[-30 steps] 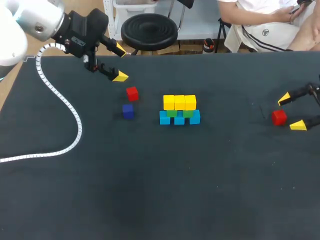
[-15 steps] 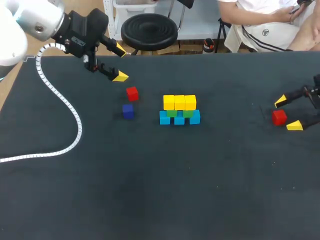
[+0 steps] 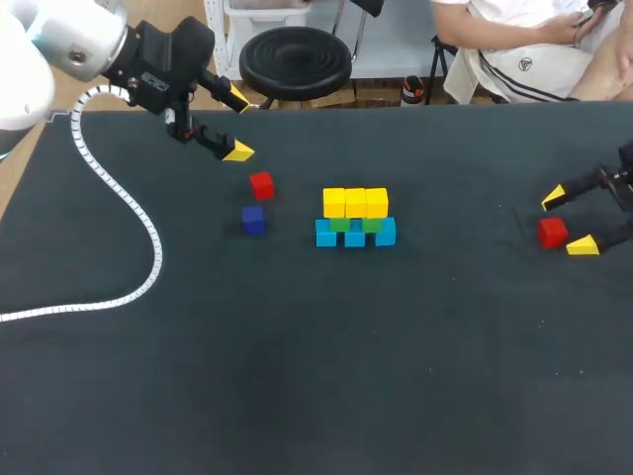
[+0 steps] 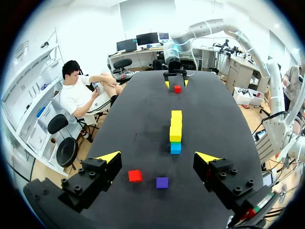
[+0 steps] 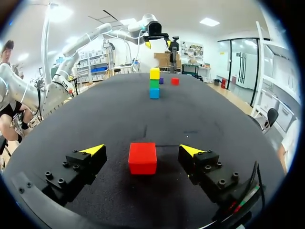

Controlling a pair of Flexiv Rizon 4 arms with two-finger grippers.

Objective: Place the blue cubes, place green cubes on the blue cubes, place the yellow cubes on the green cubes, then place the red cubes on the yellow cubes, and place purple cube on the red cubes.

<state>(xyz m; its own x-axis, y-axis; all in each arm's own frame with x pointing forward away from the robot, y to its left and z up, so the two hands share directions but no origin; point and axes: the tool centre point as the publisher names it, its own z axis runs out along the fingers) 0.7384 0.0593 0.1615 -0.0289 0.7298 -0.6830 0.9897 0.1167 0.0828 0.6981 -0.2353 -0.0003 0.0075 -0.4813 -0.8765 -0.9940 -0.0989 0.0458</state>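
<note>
Black table (image 3: 297, 376), head view. Left arm enters from the upper left corner; left gripper (image 3: 237, 126) hangs above the cloth, fingers spread, nothing between them. A white ribbed cable (image 3: 148, 237) trails from that arm across the left side. Centre of frame: three blue cubes (image 3: 355, 236) in a row, two green cubes (image 3: 341, 225) on them, three yellow cubes (image 3: 355, 202) on top. Left of the stack: second red cube (image 3: 261, 184), with the purple cube (image 3: 253, 220) just below it, apart. At the right edge, the right gripper (image 3: 569, 221) is spread around the first red cube (image 3: 552, 233), low at the cloth.

Left wrist view. Fingers wide, empty. Second red cube (image 4: 135, 175) and purple cube (image 4: 162, 182) lie side by side on the cloth between and under the tips, touching neither. The stack stands ahead. Beyond it, the right gripper straddles its red cube.

Right wrist view. First red cube (image 5: 142, 158) rests on the table midway between the released fingers, with a gap on each side. The stack is ahead; purple and red cubes lie beyond it.
</note>
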